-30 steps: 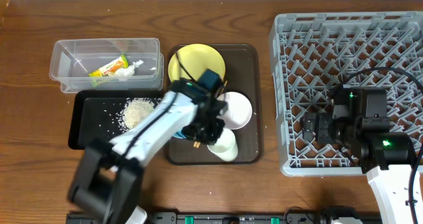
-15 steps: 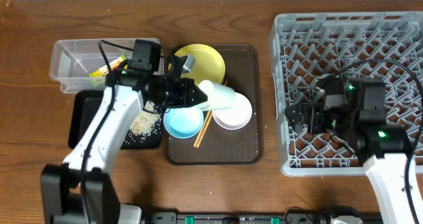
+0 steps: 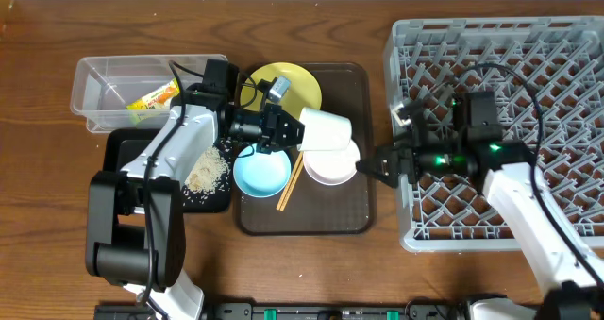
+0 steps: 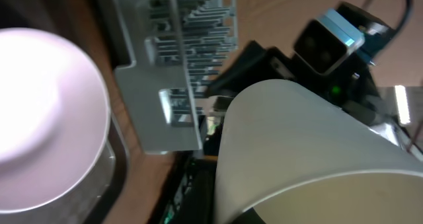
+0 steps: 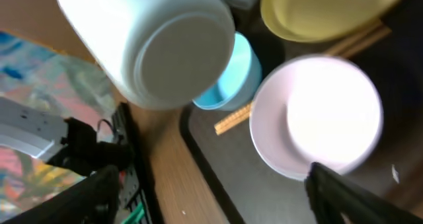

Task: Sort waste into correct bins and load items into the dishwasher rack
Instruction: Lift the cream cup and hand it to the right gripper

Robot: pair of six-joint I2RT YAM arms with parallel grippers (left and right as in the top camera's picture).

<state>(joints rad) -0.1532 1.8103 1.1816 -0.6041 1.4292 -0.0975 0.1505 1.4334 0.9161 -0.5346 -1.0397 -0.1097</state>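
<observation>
My left gripper point(image 3: 298, 129) is shut on the small pale cup point(image 3: 327, 131) and holds it on its side above the brown tray, base toward the right. The cup fills the left wrist view point(image 4: 297, 138) and shows in the right wrist view point(image 5: 158, 45). My right gripper point(image 3: 379, 161) is open and empty just right of the cup, beside the white bowl point(image 3: 332, 165); its fingers are wide apart in the right wrist view point(image 5: 221, 197). The light blue bowl point(image 3: 261, 173), the yellow plate point(image 3: 283, 82) and the chopsticks point(image 3: 290, 183) lie on the tray. The grey rack point(image 3: 566, 46) stands at the right.
The dark brown serving tray point(image 3: 354, 216) is in the middle. The clear tub point(image 3: 104, 79) at the back left holds the green-and-orange wrapper point(image 3: 156, 96). The black tray point(image 3: 118, 183) in front of it holds the rice scraps point(image 3: 203, 169).
My left gripper carried the cup up from the tray's front and toward its far side. My right gripper moved left off the rack toward the cup.
</observation>
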